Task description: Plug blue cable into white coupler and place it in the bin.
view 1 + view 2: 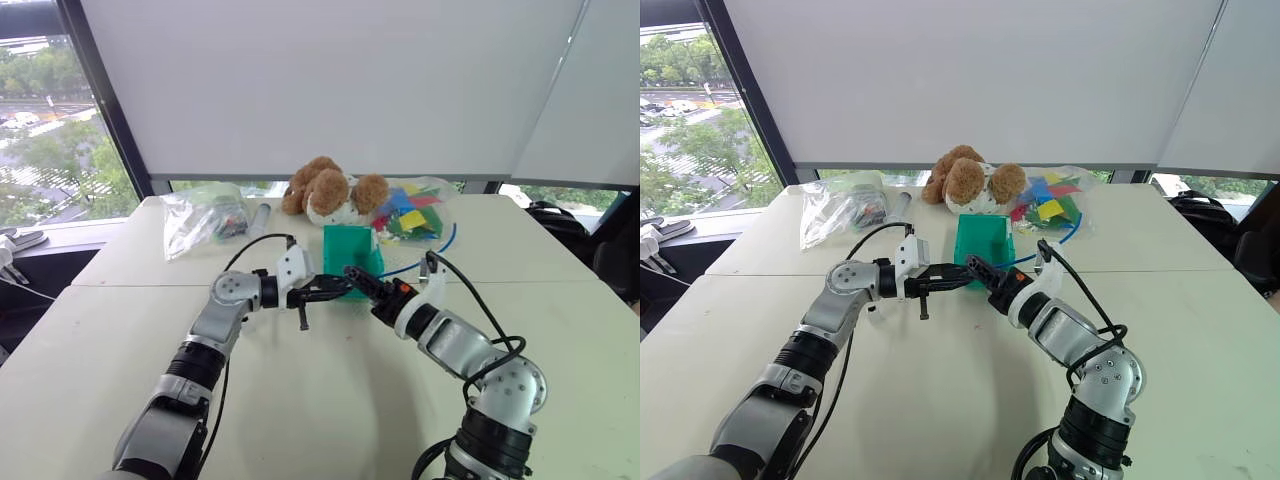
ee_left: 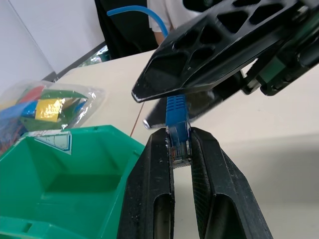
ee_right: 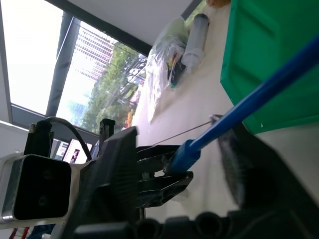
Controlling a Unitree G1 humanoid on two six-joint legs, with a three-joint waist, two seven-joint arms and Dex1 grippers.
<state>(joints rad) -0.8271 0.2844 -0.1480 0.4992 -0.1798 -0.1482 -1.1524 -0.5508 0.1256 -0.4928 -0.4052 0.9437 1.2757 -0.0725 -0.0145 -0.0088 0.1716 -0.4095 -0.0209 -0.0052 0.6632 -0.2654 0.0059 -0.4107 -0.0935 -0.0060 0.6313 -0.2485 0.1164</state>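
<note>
Holds the blue cable (image 2: 177, 107) by its plug in the clenched left gripper (image 2: 179, 137), centre frame, just in front of the bin (image 1: 350, 245). Holds the right gripper (image 2: 149, 107) open around the cable behind it, likely to steady it for mating. Cannot make out the white coupler.

Both my arms are silver-grey metal segments joined by black bands, with a rounded silver joint housing on each and loose black cables looping alongside them. My left gripper (image 1: 335, 287) has a boxy white housing behind two black fingers (image 2: 149, 199) with ribbed inner faces. My right gripper (image 1: 358, 278) has a white collar, an orange mark near its base, and black fingers (image 2: 209, 55) with triangular lattice cut-outs.
</note>
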